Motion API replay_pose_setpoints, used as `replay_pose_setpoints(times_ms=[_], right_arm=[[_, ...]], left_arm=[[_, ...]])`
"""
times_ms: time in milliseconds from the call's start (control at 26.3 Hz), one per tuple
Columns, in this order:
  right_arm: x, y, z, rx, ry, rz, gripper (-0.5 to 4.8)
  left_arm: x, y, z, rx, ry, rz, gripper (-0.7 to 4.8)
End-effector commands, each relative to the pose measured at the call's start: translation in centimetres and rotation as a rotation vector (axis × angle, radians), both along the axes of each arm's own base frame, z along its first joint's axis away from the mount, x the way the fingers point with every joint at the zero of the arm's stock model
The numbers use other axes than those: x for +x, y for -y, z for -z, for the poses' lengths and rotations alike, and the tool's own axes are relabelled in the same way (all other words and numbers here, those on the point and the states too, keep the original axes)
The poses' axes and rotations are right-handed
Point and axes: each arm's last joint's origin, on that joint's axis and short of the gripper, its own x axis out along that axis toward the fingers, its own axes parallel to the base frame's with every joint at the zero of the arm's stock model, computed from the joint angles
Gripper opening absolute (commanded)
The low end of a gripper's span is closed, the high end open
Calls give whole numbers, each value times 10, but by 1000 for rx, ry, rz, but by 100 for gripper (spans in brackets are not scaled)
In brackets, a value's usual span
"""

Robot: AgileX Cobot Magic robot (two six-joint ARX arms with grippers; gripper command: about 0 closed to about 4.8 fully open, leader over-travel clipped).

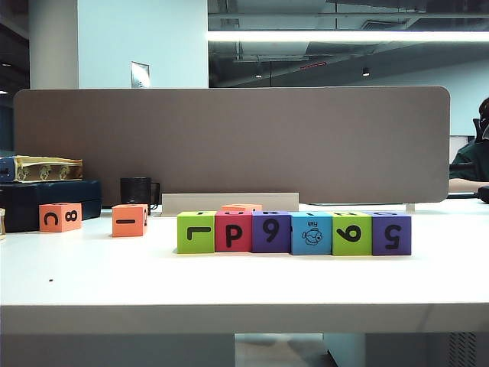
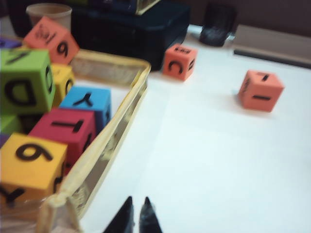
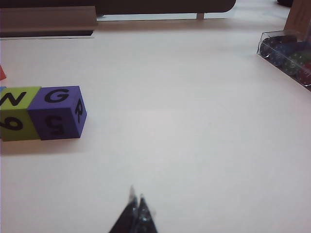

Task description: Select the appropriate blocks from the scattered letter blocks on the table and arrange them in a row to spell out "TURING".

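A row of six letter blocks (image 1: 294, 232) is seen mid-bench (image 1: 244, 283). The clenched left pincer (image 2: 135, 208) hovers well left of it; the clenched right pincer (image 3: 135, 204) hovers well right, nearer than the purple G block (image 3: 58, 112).

Beside the brown-grey divider panel (image 1: 229, 145), the row's small matte cubes read: lime green (image 1: 196, 232) "L", red-pink (image 1: 233, 232) "P", purple (image 1: 271, 232) "9", blue (image 1: 312, 234) "fish", lime green (image 1: 351, 234) "6", purple (image 1: 391, 234) "5".
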Motion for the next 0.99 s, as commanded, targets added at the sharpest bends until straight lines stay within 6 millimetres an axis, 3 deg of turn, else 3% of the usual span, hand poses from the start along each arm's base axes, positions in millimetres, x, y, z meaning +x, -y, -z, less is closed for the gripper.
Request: replay_pose_setpoints(times_ms=[38, 228, 990], right_arm=[[0, 0, 0, -3, 11, 0, -1], [0, 0, 0, -3, 11, 0, -1], [0, 0, 0, -3, 11, -1, -1]], left_arm=[[0, 5, 1, 50, -21, 82, 21], [0, 9, 2, 80, -32, 179, 21], [0, 9, 1, 55, -26, 199, 21]])
